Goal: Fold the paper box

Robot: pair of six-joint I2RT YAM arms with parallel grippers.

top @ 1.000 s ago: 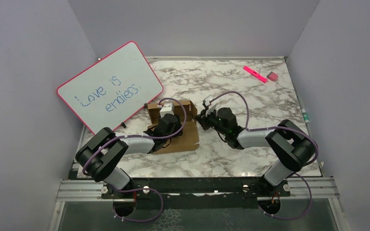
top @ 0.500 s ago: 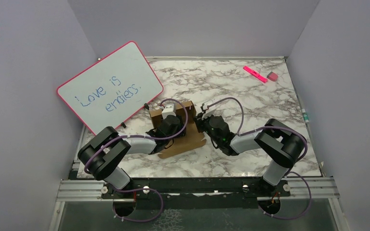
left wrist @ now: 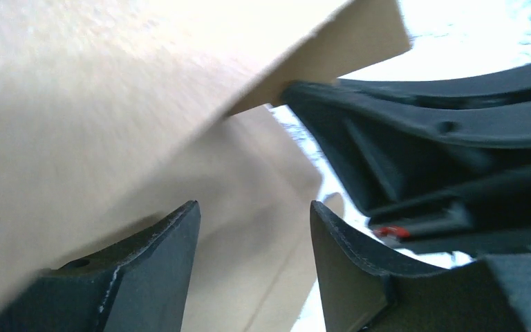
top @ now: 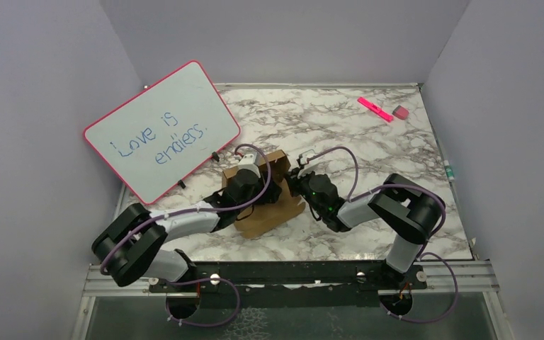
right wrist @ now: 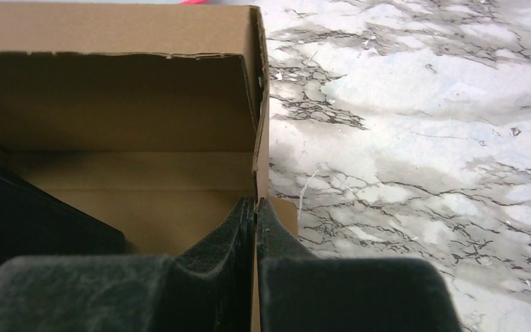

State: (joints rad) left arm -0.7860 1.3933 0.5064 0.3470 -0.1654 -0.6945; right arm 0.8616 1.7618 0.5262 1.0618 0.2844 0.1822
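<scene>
My right claw (right wrist: 256, 225) is pinched tight on a side wall of the paper box (right wrist: 110, 111), box interior off to its left, marble table (right wrist: 422, 138) to its right. My left claw (left wrist: 254, 235) is spread apart, with cardboard panels right in front of it.

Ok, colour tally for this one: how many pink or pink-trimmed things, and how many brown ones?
Pink: 3 (whiteboard with its pink frame, marker, eraser)
Brown: 1 (paper box)
Total: 4
</scene>
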